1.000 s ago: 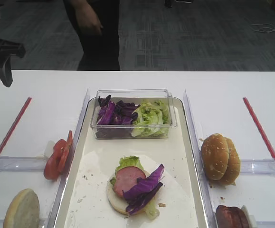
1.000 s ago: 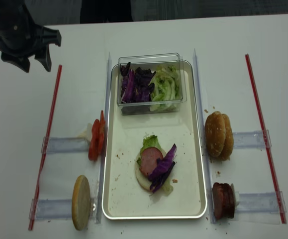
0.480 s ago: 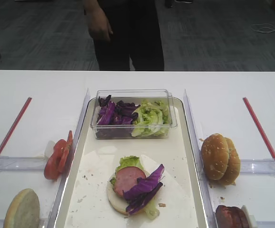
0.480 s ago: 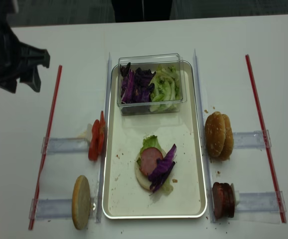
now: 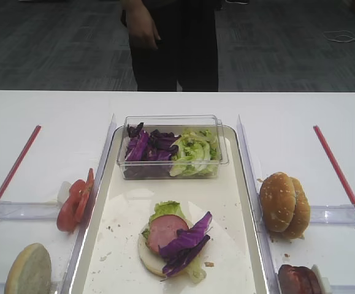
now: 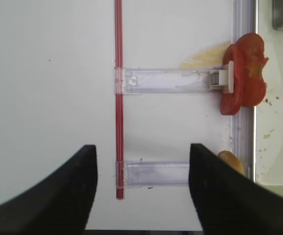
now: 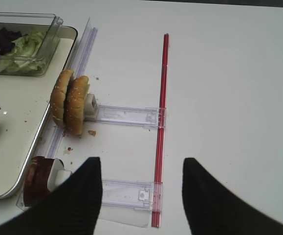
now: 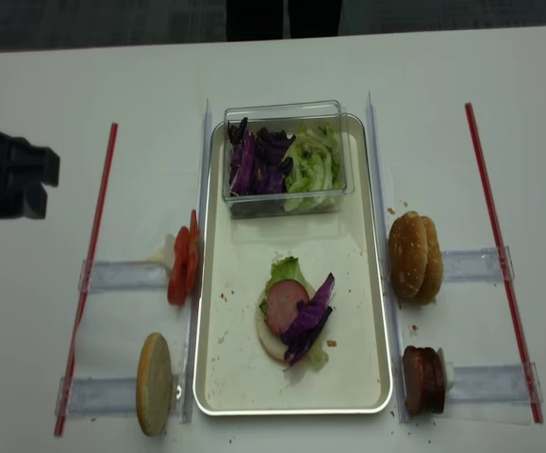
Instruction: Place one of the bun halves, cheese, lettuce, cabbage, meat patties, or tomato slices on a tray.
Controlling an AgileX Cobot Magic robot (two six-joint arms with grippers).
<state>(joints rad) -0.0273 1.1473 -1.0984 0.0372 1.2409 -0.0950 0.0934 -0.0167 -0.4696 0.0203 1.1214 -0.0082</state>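
White surface (image 8: 282, 66), seen from above: at far left the left pincer (image 6: 141, 196) hangs spread and empty, tomato slices (image 8: 183, 258) standing on edge well to its right. Mid-frame, the tray (image 8: 367, 311) carries a bun half stacked with lettuce, meat patty and cabbage (image 8: 308, 311). Beyond it, two bun halves (image 7: 71, 102) lie ahead-left of the spread, empty right pincer (image 7: 142, 196).
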